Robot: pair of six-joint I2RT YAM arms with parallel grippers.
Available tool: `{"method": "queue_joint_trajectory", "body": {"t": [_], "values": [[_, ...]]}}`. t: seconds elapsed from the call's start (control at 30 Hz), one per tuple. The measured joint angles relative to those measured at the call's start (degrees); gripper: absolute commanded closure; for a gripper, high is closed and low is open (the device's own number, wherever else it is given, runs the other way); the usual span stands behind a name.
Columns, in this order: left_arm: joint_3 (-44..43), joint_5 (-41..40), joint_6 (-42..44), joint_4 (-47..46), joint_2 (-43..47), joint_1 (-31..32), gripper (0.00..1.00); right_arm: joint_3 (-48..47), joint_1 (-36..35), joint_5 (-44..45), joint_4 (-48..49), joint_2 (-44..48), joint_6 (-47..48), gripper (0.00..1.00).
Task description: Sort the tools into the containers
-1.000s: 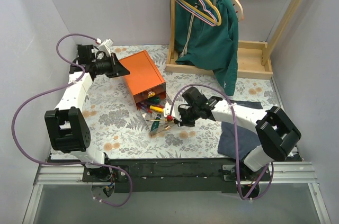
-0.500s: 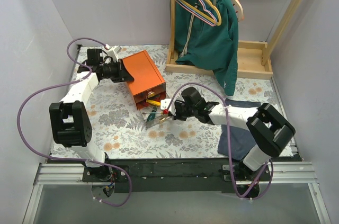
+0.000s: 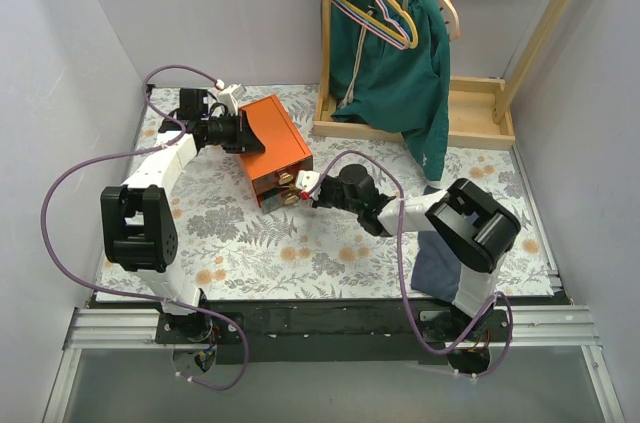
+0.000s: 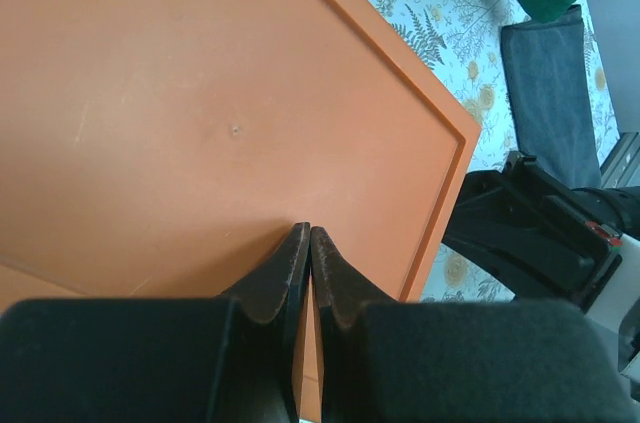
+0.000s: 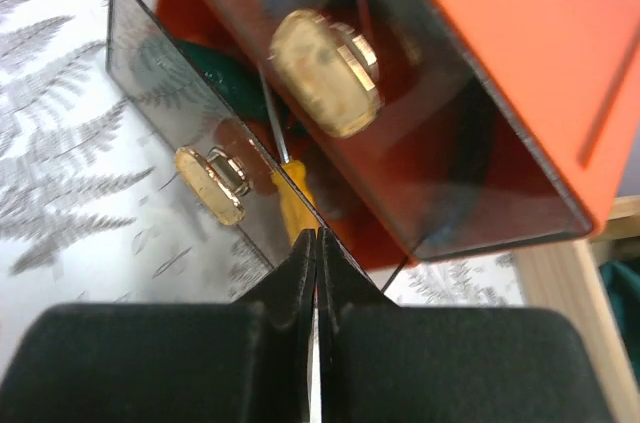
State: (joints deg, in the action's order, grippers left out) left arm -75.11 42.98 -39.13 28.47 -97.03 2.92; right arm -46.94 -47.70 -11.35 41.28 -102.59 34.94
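The small orange cabinet [image 3: 283, 138] lies on the floral mat. My left gripper [image 3: 255, 143] is shut with its tips pressed on the cabinet's orange top [image 4: 200, 93], holding nothing. My right gripper [image 3: 306, 190] is shut and its tips [image 5: 316, 239] touch the lower clear drawer front [image 5: 180, 113], beside its brass knob [image 5: 213, 185]. The upper drawer's brass knob [image 5: 325, 73] is just above. A yellow screwdriver handle [image 5: 293, 198] and a green tool [image 5: 215, 68] show through the clear front. Both drawers sit nearly pushed in.
A wooden rack [image 3: 470, 113] with coloured hangers and a green garment [image 3: 395, 63] stands at the back right. A dark blue cloth [image 3: 440, 263] lies under my right arm and shows in the left wrist view [image 4: 545, 93]. Grey walls close both sides.
The lower drawer, pulled out with tools in it, has slid back into the cabinet with my right gripper following it left. My left gripper has moved right onto the cabinet top.
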Motion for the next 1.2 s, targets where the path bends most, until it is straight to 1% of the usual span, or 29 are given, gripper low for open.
{"method": "queue_joint_trajectory", "body": {"t": [0.1, 0.2, 0.3, 0.47, 0.57, 0.67, 0.7, 0.73, 0.77, 0.8, 0.83, 0.87, 0.9, 0.93, 0.97, 1.0, 1.1, 1.2], "values": [[-0.39, 0.39, 0.39, -0.07, -0.48, 0.44, 0.95, 0.02, -0.04, 2.34, 7.19, -3.43, 0.2, 0.99], [-0.39, 0.31, 0.92, -0.02, -0.48, 0.55, 0.95, -0.68, -0.04, 4.39, 11.26, -6.82, 0.15, 0.99], [-0.39, 0.24, 1.42, 0.0, -0.37, 0.59, 0.95, -1.22, -0.07, 5.22, 13.09, -8.5, -0.11, 0.99], [-0.39, 0.07, 1.9, 0.07, 0.0, 0.7, 0.92, -1.27, -0.52, 6.38, 14.12, -8.39, -0.5, 0.99], [-1.25, -0.31, 2.1, 1.46, 0.13, 0.96, 0.88, -0.66, -1.07, 9.29, 12.96, -6.4, 0.09, 0.99], [-3.69, -1.09, 2.12, 4.17, 0.13, 1.03, 0.77, 1.44, -0.96, 12.31, 10.21, -0.11, 1.97, 0.99], [-4.72, -1.25, 2.1, 4.74, 0.13, 1.05, 0.72, 1.75, -0.79, 12.98, 7.48, 3.37, 2.19, 0.8], [-6.21, -1.46, 1.86, 5.11, 0.15, 1.07, 0.66, 1.75, -0.66, 13.31, 5.09, 6.08, 2.21, 0.69], [-7.56, -1.6, 1.88, 5.14, 0.28, 1.07, 0.63, 1.62, -0.46, 13.6, 1.42, 9.4, 1.73, 0.61], [-8.9, -1.9, 1.9, 5.03, 0.66, 1.07, 0.6, 1.03, -0.28, 13.46, -2.84, 12.33, 0.79, 0.46], [-9.88, -2.19, 1.95, 4.9, 1.29, 1.07, 0.53, -0.66, -0.02, 12.66, -8.33, 14.53, -0.35, 0.39], [-10.38, -2.47, 1.97, 4.79, 2.1, 1.07, 0.47, -3.13, 0.24, 11.65, -14.45, 15.85, -1.68, 0.35], [-10.51, -2.82, 2.1, 4.48, 3.3, 1.07, 0.41, -5.66, 0.68, 10.34, -19.63, 16.35, -3.1, 0.27], [-10.49, -3.23, 2.25, 4.52, 4.72, 1.05, 0.3, -8.17, 1.16, 8.46, -24.83, 16.46, -4.42, 0.26], [-10.34, -3.58, 2.38, 4.48, 6.16, 1.03, 0.19, -10.25, 1.6, 6.62, -29.79, 16.48, -6.08, 0.23], [-9.68, -3.93, 2.56, 4.0, 7.74, 1.03, 0.02, -11.23, 2.1, 5.42, -33.86, 16.76, -7.48, 0.21], [-5.29, -5.33, 2.67, 3.69, 13.27, 0.87, 0.02, -11.41, 3.21, 5.09, -46.21, 18.8, -11.23, 0.15], [1.53, -6.29, 1.95, 3.21, 18.14, -0.02, 0.02, -13.29, 3.63, 9.49, -57.61, 19.54, -14.51, 0.13]]}}
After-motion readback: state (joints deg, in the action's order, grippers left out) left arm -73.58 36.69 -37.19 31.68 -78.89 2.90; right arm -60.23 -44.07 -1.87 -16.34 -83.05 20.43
